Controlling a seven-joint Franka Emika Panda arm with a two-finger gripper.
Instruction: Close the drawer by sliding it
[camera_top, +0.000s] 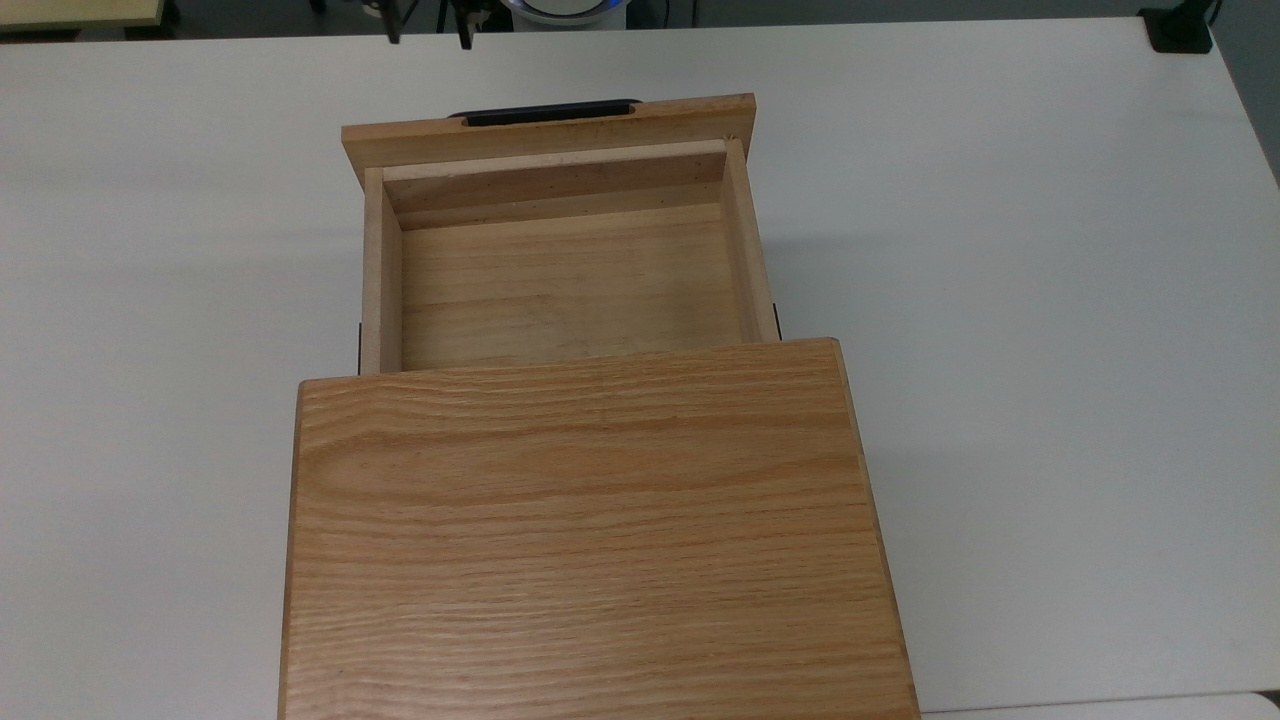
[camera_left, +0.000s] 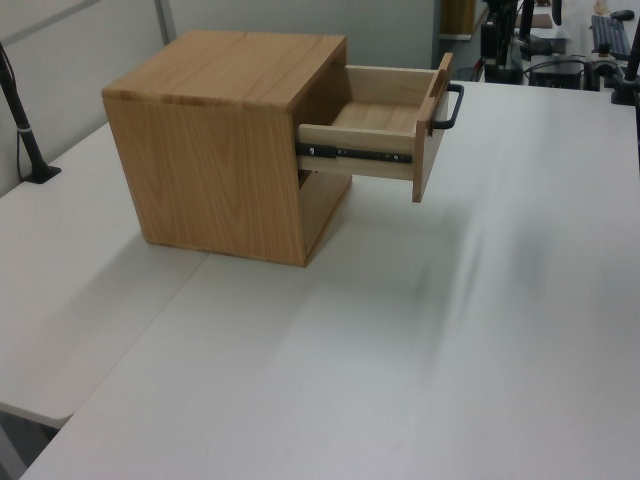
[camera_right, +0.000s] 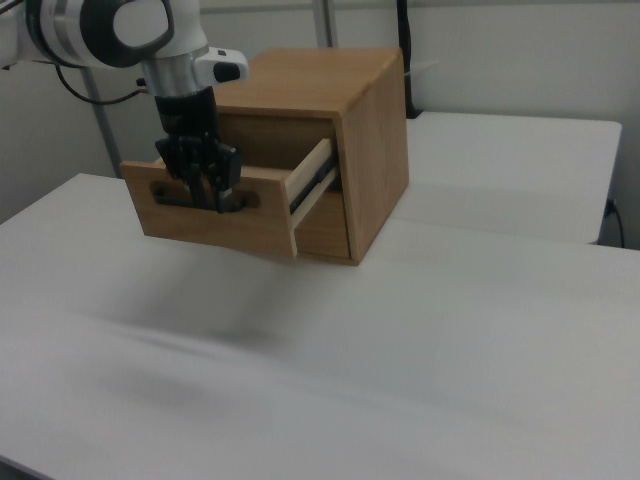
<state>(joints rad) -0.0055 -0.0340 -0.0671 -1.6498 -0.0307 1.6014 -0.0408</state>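
Note:
The drawer (camera_top: 565, 290) is a shallow light oak tray. It stands pulled far out of the oak cabinet (camera_top: 590, 530), toward the top view's upper edge, and is empty. Its long black bar handle (camera_top: 545, 112) sits on the wide front panel. My gripper (camera_top: 429, 30) is open. Its two dark fingertips hang beyond the handle, at the top view's upper edge and a little to the left. In the right view the gripper (camera_right: 207, 195) points down in front of the drawer front (camera_right: 265, 220), holding nothing. The left view shows the drawer (camera_left: 385, 115) jutting right, with a slide rail on its side.
The cabinet stands on a white table (camera_top: 1000, 300) with wide bare surface on both sides. A black mount (camera_top: 1180, 28) sits at the table's far right corner in the top view. A black post (camera_left: 22, 130) stands at the left view's left edge.

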